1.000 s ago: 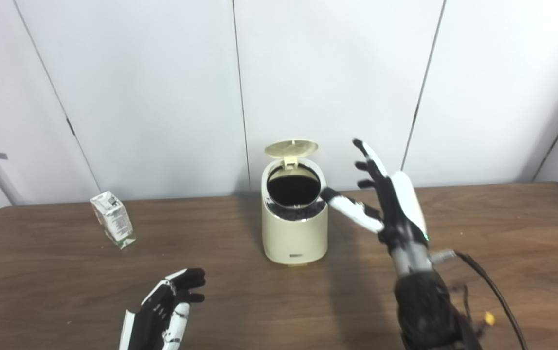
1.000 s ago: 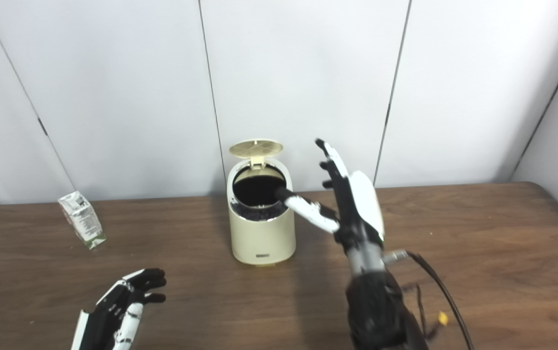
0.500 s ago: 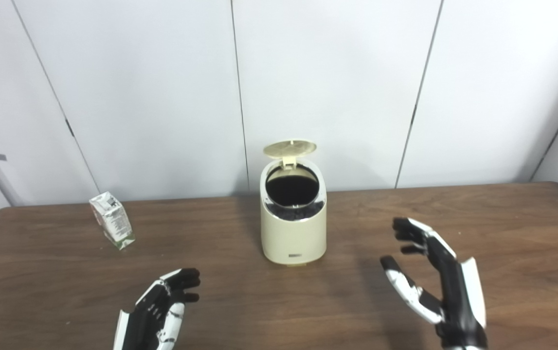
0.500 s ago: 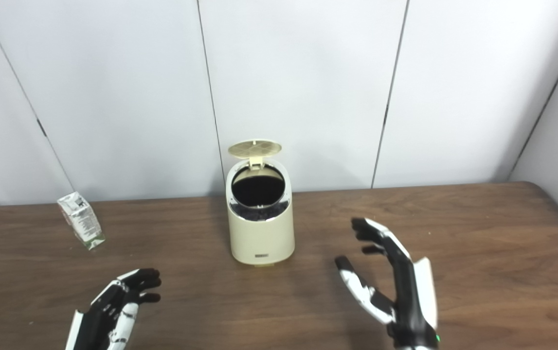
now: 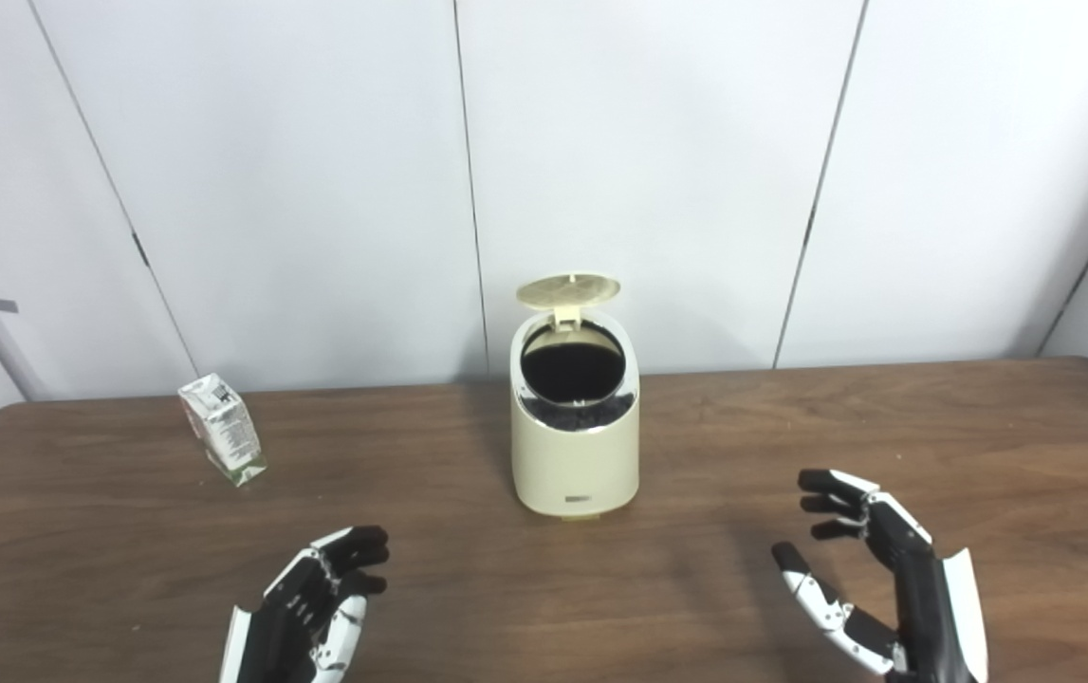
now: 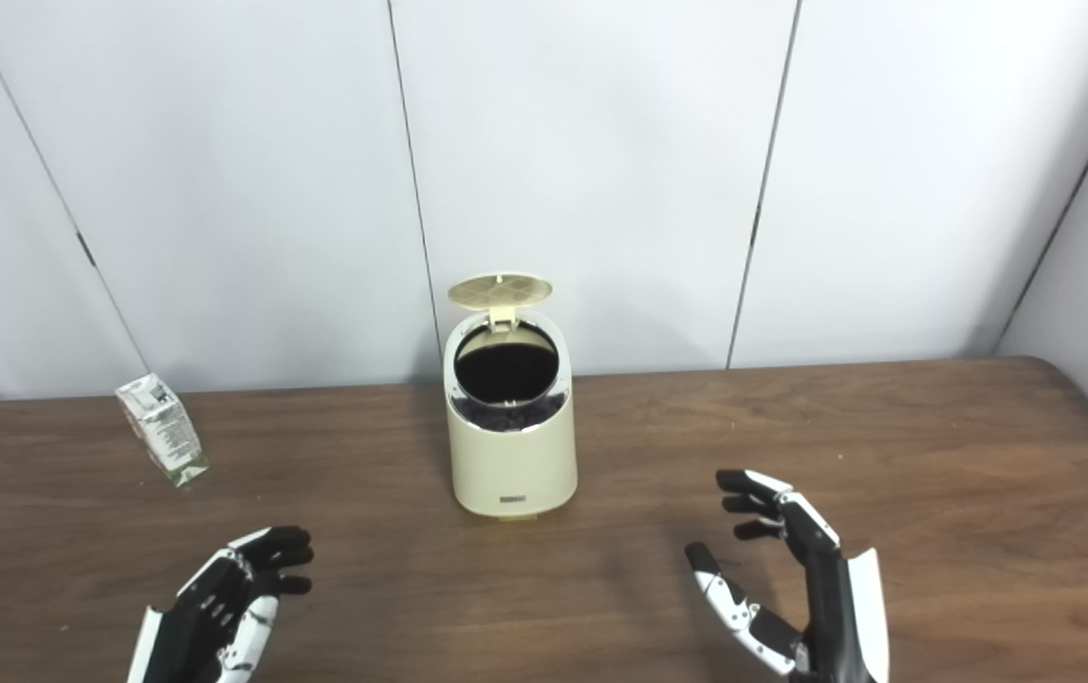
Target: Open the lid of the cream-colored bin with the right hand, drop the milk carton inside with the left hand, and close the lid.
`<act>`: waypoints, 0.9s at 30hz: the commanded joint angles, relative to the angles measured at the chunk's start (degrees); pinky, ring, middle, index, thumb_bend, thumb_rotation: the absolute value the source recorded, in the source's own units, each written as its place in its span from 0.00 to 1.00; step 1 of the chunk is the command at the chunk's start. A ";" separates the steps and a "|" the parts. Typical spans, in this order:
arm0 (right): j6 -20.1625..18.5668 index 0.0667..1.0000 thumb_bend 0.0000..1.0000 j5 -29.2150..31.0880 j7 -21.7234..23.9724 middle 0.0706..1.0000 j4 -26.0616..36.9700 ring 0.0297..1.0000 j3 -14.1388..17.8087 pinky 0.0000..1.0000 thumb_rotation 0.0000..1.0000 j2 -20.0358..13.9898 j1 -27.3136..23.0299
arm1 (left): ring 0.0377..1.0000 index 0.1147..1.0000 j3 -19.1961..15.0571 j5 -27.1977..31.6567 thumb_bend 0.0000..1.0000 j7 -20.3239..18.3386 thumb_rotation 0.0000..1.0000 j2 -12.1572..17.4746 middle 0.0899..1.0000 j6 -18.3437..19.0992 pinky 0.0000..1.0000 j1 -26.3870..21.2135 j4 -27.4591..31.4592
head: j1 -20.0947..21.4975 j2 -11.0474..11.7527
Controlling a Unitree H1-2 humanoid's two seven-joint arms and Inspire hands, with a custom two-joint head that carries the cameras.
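Right robot hand [image 5: 885, 588] had been withdrawn from bin [image 5: 574, 446], fingers spread, empty; lid [image 5: 568, 288] left raised. Milk carton [image 5: 221, 440] stood ungrasped on bench [image 5: 885, 427]; left robot hand [image 5: 316, 607] loosely spread, empty.

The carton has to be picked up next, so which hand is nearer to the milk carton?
Left. The left hand sits near the table's front edge, below and slightly right of the milk carton. The right hand is far off on the other side of the cream-colored bin.
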State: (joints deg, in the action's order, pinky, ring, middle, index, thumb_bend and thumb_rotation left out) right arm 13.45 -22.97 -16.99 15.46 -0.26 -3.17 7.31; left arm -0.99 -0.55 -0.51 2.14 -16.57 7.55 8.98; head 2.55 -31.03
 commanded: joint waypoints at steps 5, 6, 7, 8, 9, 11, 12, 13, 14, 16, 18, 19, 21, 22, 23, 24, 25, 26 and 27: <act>3.45 0.64 0.23 0.64 -0.12 0.67 -0.03 0.65 1.63 0.55 0.20 -0.63 -0.48 | 0.68 0.67 -0.69 -6.58 0.34 2.66 0.25 -0.63 0.69 -3.06 0.59 -0.57 2.81 | -2.01 0.83; 3.64 0.64 0.23 0.69 -0.09 0.67 -0.29 0.64 2.01 0.54 0.22 -0.96 -0.41 | 0.67 0.66 -1.19 -8.20 0.41 3.57 0.19 -0.89 0.68 -3.44 0.58 -0.54 3.66 | -2.74 1.06; 3.87 0.64 0.23 0.98 0.02 0.67 -0.51 0.64 2.37 0.53 0.24 -1.28 -0.31 | 0.65 0.65 -1.67 -9.55 0.47 4.49 0.16 -1.21 0.66 -3.73 0.56 -0.52 4.57 | -3.11 1.15; 4.03 0.65 0.23 1.40 0.13 0.67 -0.68 0.65 2.74 0.54 0.26 -1.51 -0.23 | 0.64 0.64 -2.57 -10.91 0.51 5.52 0.14 -1.18 0.64 -4.53 0.54 -0.74 5.65 | -3.40 1.28; 4.06 0.65 0.23 2.08 0.43 0.68 -0.81 0.66 3.16 0.56 0.26 -1.85 -0.09 | 0.61 0.62 -3.33 -12.04 0.54 6.29 0.13 -1.19 0.61 -5.06 0.51 -0.93 6.82 | -4.18 1.56; 4.01 0.66 0.23 2.88 0.92 0.68 -1.01 0.68 3.92 0.60 0.27 -2.22 0.08 | 0.57 0.58 -4.62 -13.27 0.54 7.24 0.14 -1.25 0.56 -4.82 0.47 -1.26 8.90 | -4.80 1.76; 4.67 0.66 0.23 3.50 0.96 0.68 -1.49 0.69 4.27 0.61 0.27 -2.42 0.07 | 0.54 0.56 -5.39 -13.85 0.53 7.60 0.14 -1.18 0.53 -4.02 0.46 -1.45 9.80 | -5.79 2.09; 5.54 0.65 0.24 4.26 0.99 0.68 -2.10 0.68 4.65 0.60 0.27 -2.76 0.07 | 0.52 0.54 -6.09 -14.43 0.53 8.05 0.13 -1.27 0.51 -2.77 0.45 -1.64 10.54 | -7.16 2.47; 6.08 0.65 0.24 4.67 1.06 0.68 -2.54 0.68 4.90 0.59 0.27 -3.03 0.10 | 0.49 0.48 -6.86 -14.82 0.51 8.37 0.10 -1.05 0.49 -1.89 0.43 -1.91 10.79 | -7.16 2.47; 6.99 0.65 0.24 5.65 1.39 0.68 -3.48 0.68 5.53 0.58 0.26 -3.78 0.24 | 0.46 0.44 -7.93 -15.47 0.50 8.88 0.07 -0.77 0.46 -0.94 0.39 -2.35 10.42 | -9.25 2.88; 7.29 0.65 0.23 5.88 1.93 0.68 -4.50 0.67 6.07 0.58 0.32 -4.66 0.46 | 0.43 0.43 -10.21 -15.56 0.50 9.63 0.07 -0.23 0.46 2.39 0.36 -3.15 10.37 | -11.35 3.15; 7.34 0.66 0.23 6.16 2.29 0.69 -5.01 0.67 6.44 0.58 0.35 -5.16 0.55 | 0.43 0.43 -11.22 -15.83 0.51 9.99 0.06 -0.32 0.46 4.76 0.36 -3.54 10.84 | -13.14 3.45; 7.58 0.67 0.23 6.89 2.81 0.69 -5.89 0.68 6.94 0.58 0.36 -5.87 0.62 | 0.46 0.43 -12.64 -16.42 0.51 10.47 0.06 -0.06 0.49 7.78 0.38 -4.43 11.61 | -14.62 3.64; 7.70 0.67 0.22 7.02 2.96 0.69 -6.45 0.68 7.21 0.58 0.33 -6.26 0.65 | 0.50 0.55 -13.50 -16.98 0.62 11.00 0.09 0.36 0.54 8.91 0.43 -5.21 11.75 | -15.37 3.75; 7.84 0.67 0.22 7.17 3.08 0.70 -6.87 0.68 7.46 0.58 0.34 -6.57 0.68 | 0.54 0.63 -13.98 -17.44 0.69 11.38 0.11 0.56 0.58 9.57 0.46 -5.71 11.85 | -15.85 3.81; 8.39 0.66 0.22 7.51 3.22 0.70 -7.55 0.68 7.75 0.58 0.35 -7.02 0.69 | 0.56 0.66 -14.65 -18.22 0.72 12.13 0.13 0.97 0.60 9.90 0.48 -6.43 11.63 | -16.88 4.02; 9.16 0.66 0.22 8.02 3.36 0.70 -8.28 0.68 7.96 0.58 0.35 -7.48 0.68 | 0.57 0.66 -15.40 -18.85 0.73 13.23 0.14 1.32 0.61 9.57 0.49 -7.23 11.06 | -17.48 4.13; 9.79 0.66 0.21 8.48 3.48 0.70 -8.82 0.68 8.11 0.59 0.33 -7.82 0.66 | 0.58 0.66 -15.80 -19.29 0.74 14.06 0.17 1.53 0.61 9.28 0.50 -7.73 10.67 | -17.68 4.17; 10.55 0.66 0.21 8.92 3.50 0.70 -9.44 0.69 8.32 0.59 0.33 -8.20 0.61 | 0.58 0.66 -16.67 -19.60 0.75 15.56 0.18 1.68 0.62 8.66 0.51 -8.64 10.00 | -18.69 4.27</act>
State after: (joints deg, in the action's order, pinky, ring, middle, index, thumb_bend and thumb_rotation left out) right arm 20.56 -14.05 -13.70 8.10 6.98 -9.62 7.92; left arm -16.97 -18.88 12.78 2.85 -6.13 1.38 18.27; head -16.07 -26.72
